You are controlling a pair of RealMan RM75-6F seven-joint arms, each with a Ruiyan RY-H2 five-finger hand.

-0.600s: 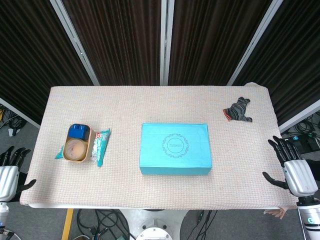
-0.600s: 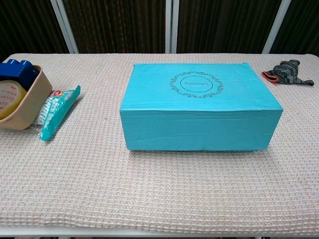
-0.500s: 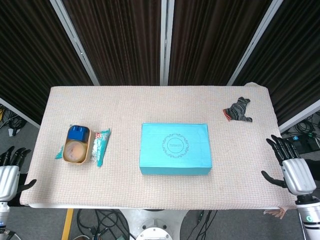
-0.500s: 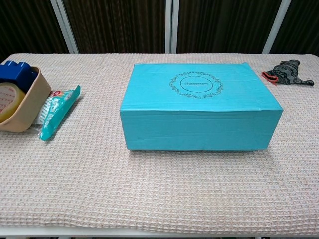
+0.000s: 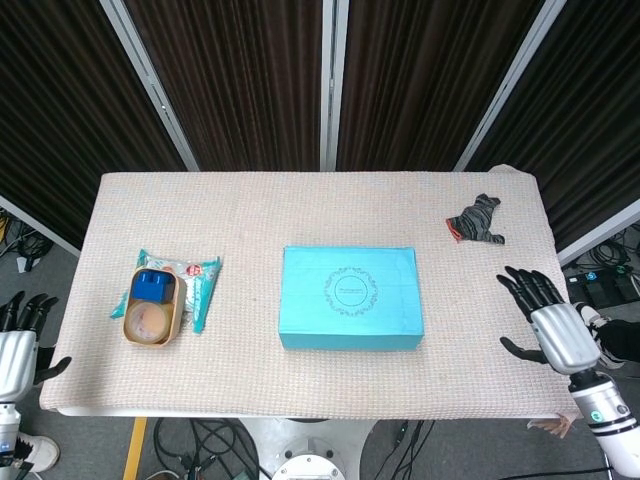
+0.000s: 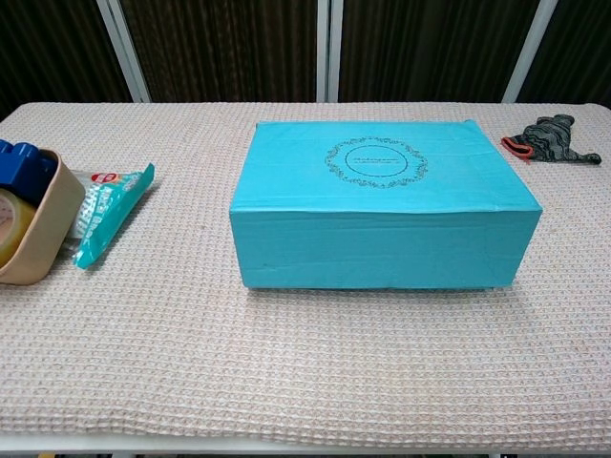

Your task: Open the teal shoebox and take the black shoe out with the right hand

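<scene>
Clearly, our right hand (image 5: 553,328), fingers spread and holding nothing, hung at the table's (image 5: 300,215) right edge; the closed teal shoebox (image 5: 349,297) sat mid-table to its left, long axis crosswise, nearer it than our empty left hand (image 5: 18,350).

I see dark pleated curtains (image 5: 250,80) split by pale metal rails behind the surface (image 5: 300,210), with cables on the grey floor (image 5: 215,440) below.

The closed teal shoebox (image 5: 349,297) hides its contents; the beige tub (image 6: 33,227) is cropped.
</scene>
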